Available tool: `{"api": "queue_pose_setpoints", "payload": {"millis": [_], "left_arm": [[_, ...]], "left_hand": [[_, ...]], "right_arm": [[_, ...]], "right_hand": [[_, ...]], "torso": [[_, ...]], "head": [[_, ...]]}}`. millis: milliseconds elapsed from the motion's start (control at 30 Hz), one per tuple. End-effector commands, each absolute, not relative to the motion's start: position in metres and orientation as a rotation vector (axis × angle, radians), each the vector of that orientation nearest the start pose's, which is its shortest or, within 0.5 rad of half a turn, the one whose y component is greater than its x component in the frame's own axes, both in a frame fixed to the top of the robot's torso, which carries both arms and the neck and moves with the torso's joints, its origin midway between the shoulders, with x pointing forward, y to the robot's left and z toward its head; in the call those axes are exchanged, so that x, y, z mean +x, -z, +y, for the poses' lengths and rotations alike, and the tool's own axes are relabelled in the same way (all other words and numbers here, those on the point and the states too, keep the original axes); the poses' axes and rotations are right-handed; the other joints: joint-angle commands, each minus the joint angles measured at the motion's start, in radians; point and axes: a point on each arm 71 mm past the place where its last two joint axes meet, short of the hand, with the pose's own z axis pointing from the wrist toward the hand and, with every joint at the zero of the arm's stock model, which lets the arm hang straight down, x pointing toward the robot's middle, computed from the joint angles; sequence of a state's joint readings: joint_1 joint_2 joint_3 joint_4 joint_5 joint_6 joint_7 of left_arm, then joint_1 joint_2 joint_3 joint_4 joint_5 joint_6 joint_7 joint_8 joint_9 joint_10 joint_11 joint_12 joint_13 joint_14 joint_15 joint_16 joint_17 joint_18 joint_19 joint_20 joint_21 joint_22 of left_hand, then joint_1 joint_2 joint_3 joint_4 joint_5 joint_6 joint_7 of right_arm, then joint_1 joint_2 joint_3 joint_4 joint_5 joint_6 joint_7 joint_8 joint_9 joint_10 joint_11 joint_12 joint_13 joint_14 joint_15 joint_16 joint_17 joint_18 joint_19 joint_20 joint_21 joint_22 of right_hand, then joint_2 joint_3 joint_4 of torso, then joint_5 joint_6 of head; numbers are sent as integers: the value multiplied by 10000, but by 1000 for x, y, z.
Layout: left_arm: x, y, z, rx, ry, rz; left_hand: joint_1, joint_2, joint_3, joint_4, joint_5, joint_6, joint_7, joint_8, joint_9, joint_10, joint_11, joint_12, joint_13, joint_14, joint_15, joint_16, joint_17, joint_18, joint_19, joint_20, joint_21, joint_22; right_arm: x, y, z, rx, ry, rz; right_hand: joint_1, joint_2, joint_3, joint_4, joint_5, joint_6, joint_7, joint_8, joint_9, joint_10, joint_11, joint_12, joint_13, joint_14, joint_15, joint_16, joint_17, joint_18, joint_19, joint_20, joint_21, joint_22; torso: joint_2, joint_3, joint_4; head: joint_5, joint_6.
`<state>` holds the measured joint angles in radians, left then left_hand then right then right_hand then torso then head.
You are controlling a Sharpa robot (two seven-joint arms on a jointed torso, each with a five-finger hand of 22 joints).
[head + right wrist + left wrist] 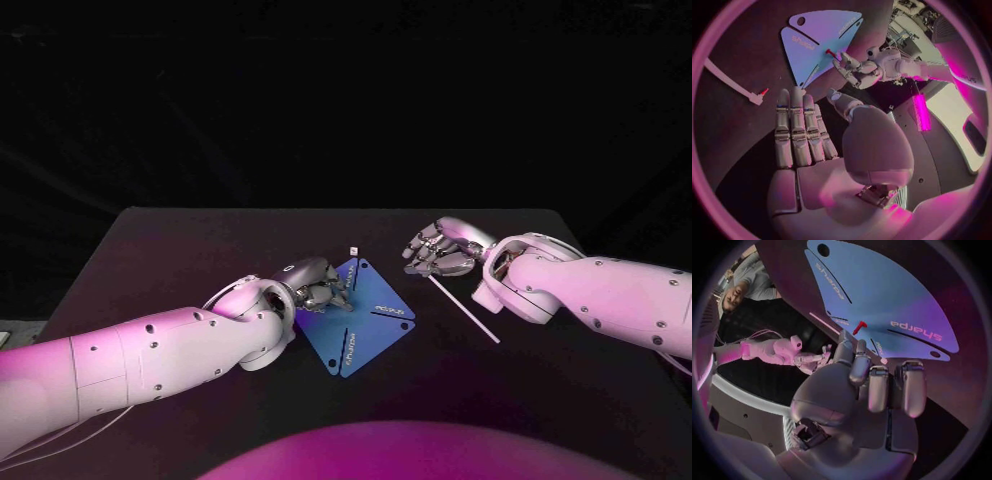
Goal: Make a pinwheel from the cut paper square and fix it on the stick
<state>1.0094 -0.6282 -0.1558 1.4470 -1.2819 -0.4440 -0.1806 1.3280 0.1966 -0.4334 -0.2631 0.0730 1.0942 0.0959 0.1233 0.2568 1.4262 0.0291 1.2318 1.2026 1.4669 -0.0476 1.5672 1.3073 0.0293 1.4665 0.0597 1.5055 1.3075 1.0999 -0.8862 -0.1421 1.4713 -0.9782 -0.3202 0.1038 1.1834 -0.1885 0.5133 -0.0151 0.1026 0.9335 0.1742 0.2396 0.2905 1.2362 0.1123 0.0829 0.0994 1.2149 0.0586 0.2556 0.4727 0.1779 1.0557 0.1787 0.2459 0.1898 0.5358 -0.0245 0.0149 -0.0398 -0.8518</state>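
Blue cut paper square (361,325) lies flat mid-table, thin white stick (463,310) beside it. Left hand (310,282) fingertips meet a small red pin (857,327); grip cannot be told. Right hand (440,250) partly curled, holding nothing. Keep your pin centred.

Black rectangular table (159,250), plain black backdrop (346,100) behind its far edge

Right hand (820,150) shown with fingers partly bent, nothing held; stick (729,80) laid nearby; left hand (857,70) placed at blue paper square (814,35) centre.
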Motion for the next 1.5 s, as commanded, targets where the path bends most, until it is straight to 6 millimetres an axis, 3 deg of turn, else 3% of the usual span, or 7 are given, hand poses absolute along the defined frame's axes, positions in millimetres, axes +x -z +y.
{"api": "queue_pose_setpoints", "payload": {"millis": [33, 600, 700, 1000, 1267, 1367, 1500], "left_arm": [[429, 301, 120, -960, 8785, 18213], [435, 269, 150, -109, 11415, 16974], [439, 267, 159, -550, 11503, 16959], [445, 269, 171, -2050, 11903, 17419], [446, 275, 174, -5414, 12922, 18146], [446, 275, 175, -6183, 13240, 18140], [446, 274, 175, -5755, 13339, 17997]], "left_hand": [[-279, -138, -255, 146, 256, -344, 78, -112, -29, -53, -70, 1424, 1159, 1039, 135, 36, 2635, 126, -93, 157, -248, 764], [-1622, 203, -224, 1319, -55, -1473, 771, 391, 396, -5050, 874, -7085, -7667, -5431, 1151, -8153, -4832, 1385, -5776, 1039, -8653, -8045], [-1841, -1049, 1173, 5461, -191, -2350, 1079, 719, 563, -5292, 1249, -8131, -8766, -6050, 1564, -9582, -6268, 1503, -5842, 1509, -10622, -9267], [-5343, -4240, 2173, 5667, -168, -3451, 1562, 1053, 731, -6091, 1878, -10113, -10147, -8022, 2466, -12735, -8290, 1077, -8327, 2052, -13614, -10997], [-5918, -212, 2896, 5579, 638, -3556, 1493, 1554, 669, -5251, 1835, -10577, -10531, -7014, 2343, -13259, -9212, 1421, -7898, 2268, -13822, -11345], [-2816, -324, 3721, 4115, 2623, -3617, 1404, 1923, 611, -4959, 1744, -10594, -10629, -6608, 2261, -13356, -9506, 1484, -7648, 2253, -13839, -11483], [-274, -1488, 4859, 2108, 343, -3375, 1222, 2225, 472, -4622, 1577, -10434, -10730, -6135, 2097, -13158, -9637, 1538, -7060, 2153, -13624, -11514]], "right_arm": [[453, 271, -236, 2580, -8863, 18869], [448, 285, -246, 4909, -8665, 19061], [447, 286, -247, 5370, -8726, 19134], [446, 286, -250, 5677, -8595, 19086], [445, 286, -247, 5439, -8565, 19171], [445, 286, -247, 5358, -8526, 19098], [445, 284, -245, 4846, -8359, 18928]], "right_hand": [[3, -84, -52, -9, -59, 59, 15, 6, 17, 20, 8, -46, 10, -6, 44, -2, 19, 50, 59, 0, -11, -12], [-268, -7, -244, 166, 1024, 449, -461, 63, 391, 1510, -632, 806, 1329, 1640, -677, 1505, 1810, 52, 1783, -715, 823, 253], [-562, 34, -348, 394, 1028, 428, -480, 10, 460, 1493, -649, 973, 1748, 1594, -700, 1795, 2176, 41, 1844, -754, 891, 292], [-663, 17, -721, 667, 597, 447, -655, -122, 755, 1484, -848, 2681, 4164, 1657, -919, 4094, 3980, 21, 2240, -1005, 1694, 828], [-698, 78, -994, 990, 887, 310, -665, -294, 1116, 1413, -889, 7452, 8784, 2258, -982, 9070, 7356, 9, 1937, -1120, 3291, 2145], [-579, 70, -962, 956, 1252, 354, -658, -282, 1262, 1540, -908, 8580, 9740, 2415, -993, 9919, 7924, 5, 1767, -1123, 3770, 2566], [-243, -22, -760, 595, 1479, 366, -659, -312, 1390, 1803, -911, 9968, 10862, 2666, -973, 10889, 8671, 13, 1607, -1139, 4300, 3034]], "torso": [[-5, -6, 9], [1, 8, -32], [5, 11, -17], [0, 3, -7], [7, 7, -10], [9, 8, -4], [10, 7, -6]], "head": [[-12, 20], [-47, 86], [-37, 109], [58, 135], [205, 164], [204, 188], [164, 162]]}}
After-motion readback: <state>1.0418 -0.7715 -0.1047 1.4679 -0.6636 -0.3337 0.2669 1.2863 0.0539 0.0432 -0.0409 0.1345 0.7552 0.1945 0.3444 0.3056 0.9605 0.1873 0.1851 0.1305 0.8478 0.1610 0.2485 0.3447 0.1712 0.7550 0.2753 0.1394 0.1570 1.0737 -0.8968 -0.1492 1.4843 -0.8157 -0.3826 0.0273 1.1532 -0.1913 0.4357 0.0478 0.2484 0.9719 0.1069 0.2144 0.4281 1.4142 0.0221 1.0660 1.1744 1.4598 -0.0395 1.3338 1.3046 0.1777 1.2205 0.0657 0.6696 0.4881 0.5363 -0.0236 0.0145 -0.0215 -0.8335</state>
